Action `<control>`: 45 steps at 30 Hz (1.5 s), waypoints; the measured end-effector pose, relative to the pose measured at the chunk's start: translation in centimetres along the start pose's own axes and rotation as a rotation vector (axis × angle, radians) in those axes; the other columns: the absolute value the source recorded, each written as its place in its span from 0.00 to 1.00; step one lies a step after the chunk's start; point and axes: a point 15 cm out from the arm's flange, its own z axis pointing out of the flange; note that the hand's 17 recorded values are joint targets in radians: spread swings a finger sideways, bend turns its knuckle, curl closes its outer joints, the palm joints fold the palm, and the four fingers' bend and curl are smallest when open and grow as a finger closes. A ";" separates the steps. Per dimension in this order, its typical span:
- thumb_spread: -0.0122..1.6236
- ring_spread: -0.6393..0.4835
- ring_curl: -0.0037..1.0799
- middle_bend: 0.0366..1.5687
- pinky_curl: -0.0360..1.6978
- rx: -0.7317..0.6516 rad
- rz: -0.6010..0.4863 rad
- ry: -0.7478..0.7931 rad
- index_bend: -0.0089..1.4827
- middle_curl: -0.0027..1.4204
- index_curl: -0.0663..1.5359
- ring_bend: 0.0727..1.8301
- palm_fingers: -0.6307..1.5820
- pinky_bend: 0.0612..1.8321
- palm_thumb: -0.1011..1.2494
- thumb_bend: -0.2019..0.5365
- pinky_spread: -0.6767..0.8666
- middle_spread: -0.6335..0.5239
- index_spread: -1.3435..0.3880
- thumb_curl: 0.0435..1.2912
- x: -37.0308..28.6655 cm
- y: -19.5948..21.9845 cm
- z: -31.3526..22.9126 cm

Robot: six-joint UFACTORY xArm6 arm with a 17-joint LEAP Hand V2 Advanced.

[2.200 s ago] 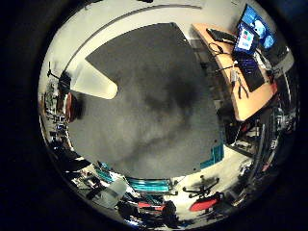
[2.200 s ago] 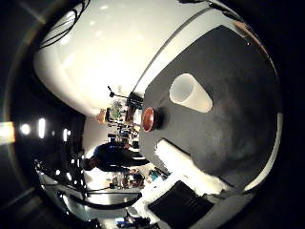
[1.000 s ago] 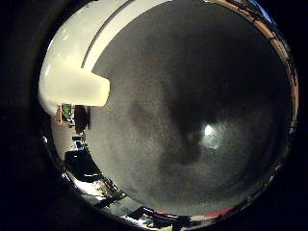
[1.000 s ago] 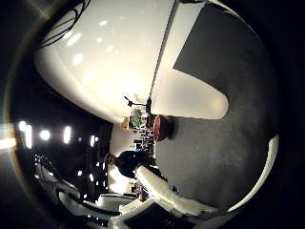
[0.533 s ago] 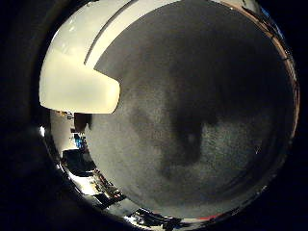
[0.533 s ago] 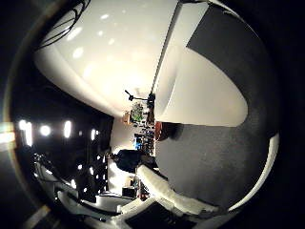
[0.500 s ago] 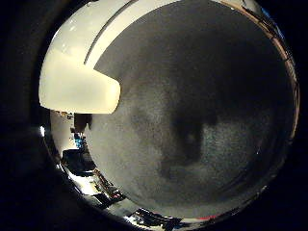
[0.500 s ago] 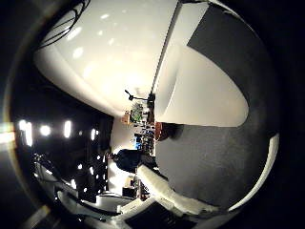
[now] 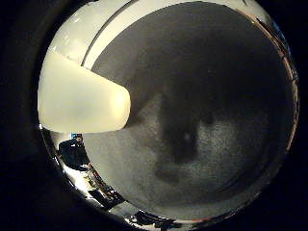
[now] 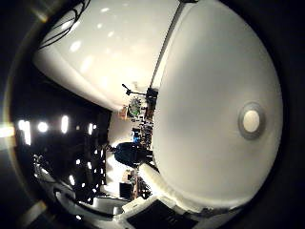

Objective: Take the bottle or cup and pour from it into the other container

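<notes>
A white cup stands upright on the grey mat, at the mat's edge, in the little finger side palm view. In the thumb side palm view the white cup fills much of the picture, so it is very close to my palm, and a round mark shows on it. My right hand is right at the cup. The other container does not show clearly in either view.
A white wall stands beyond the mat and reflects ceiling lights. The hand's dark shadow falls on the mat beside the cup. Room clutter shows far off past the table's edge.
The cup has grown much larger in both views as the palm closed in on it. The small brown container seen earlier beside it is now out of sight.
</notes>
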 end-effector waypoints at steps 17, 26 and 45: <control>0.57 0.61 0.27 0.21 0.19 -0.014 -0.004 -0.008 0.10 0.26 0.20 0.26 0.42 0.19 0.46 0.24 0.59 0.62 0.70 0.21 -0.2 0.0 0.8; 0.59 0.45 0.35 0.36 0.19 -0.033 -0.006 -0.034 0.12 0.32 0.20 0.47 0.63 0.32 0.55 0.25 0.35 0.46 0.63 0.23 -1.0 0.4 1.0; 0.50 0.35 0.54 0.59 0.36 -0.069 0.032 -0.153 0.27 0.53 0.48 0.63 0.77 0.58 0.71 0.24 0.16 0.34 0.50 0.39 -3.3 1.4 2.1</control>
